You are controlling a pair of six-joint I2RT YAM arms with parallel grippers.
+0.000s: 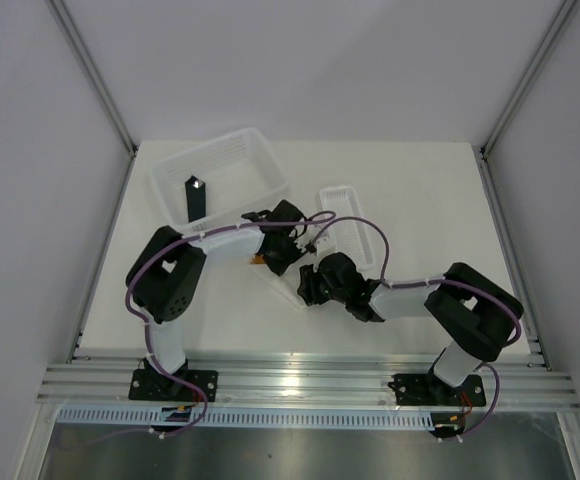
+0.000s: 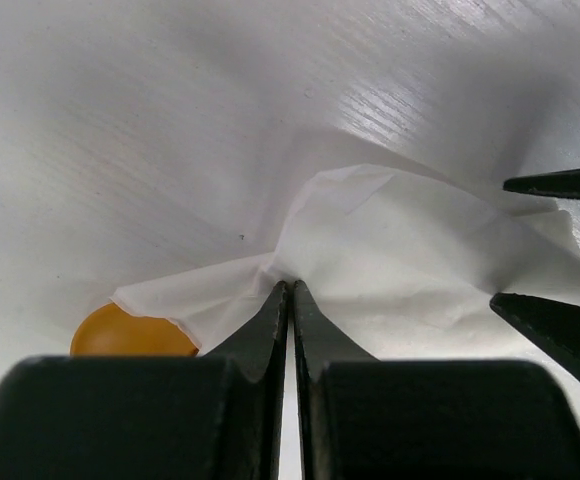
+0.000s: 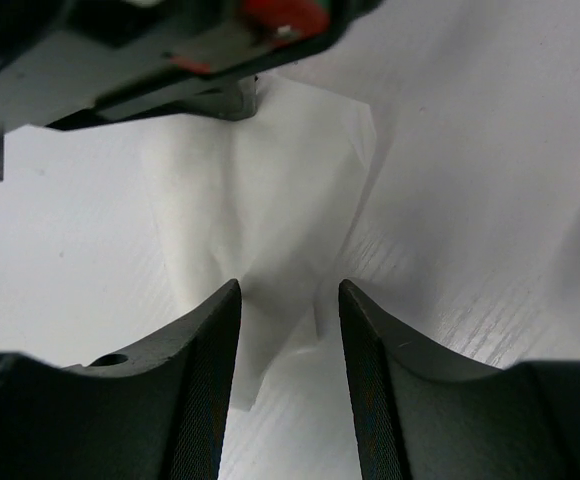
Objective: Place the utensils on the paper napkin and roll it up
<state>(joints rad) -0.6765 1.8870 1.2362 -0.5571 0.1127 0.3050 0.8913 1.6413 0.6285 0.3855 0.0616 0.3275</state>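
Observation:
The paper napkin (image 2: 400,250) lies bunched and folded on the white table. My left gripper (image 2: 290,287) is shut and pinches a fold of it. An orange round spoon bowl (image 2: 130,335) peeks out from under the napkin's left edge; a speck of orange (image 1: 257,262) shows in the top view. The fork and knife are hidden. My right gripper (image 3: 290,290) is open, its jaws astride the near end of the napkin (image 3: 260,190), facing the left gripper. Its fingertips (image 2: 560,185) show at the right of the left wrist view. In the top view both grippers (image 1: 278,248) (image 1: 310,282) meet mid-table over the napkin.
A large white slotted basket (image 1: 220,165) stands at the back left with a black upright block (image 1: 196,200) at its near edge. A narrow white ribbed tray (image 1: 348,215) lies just behind the right gripper.

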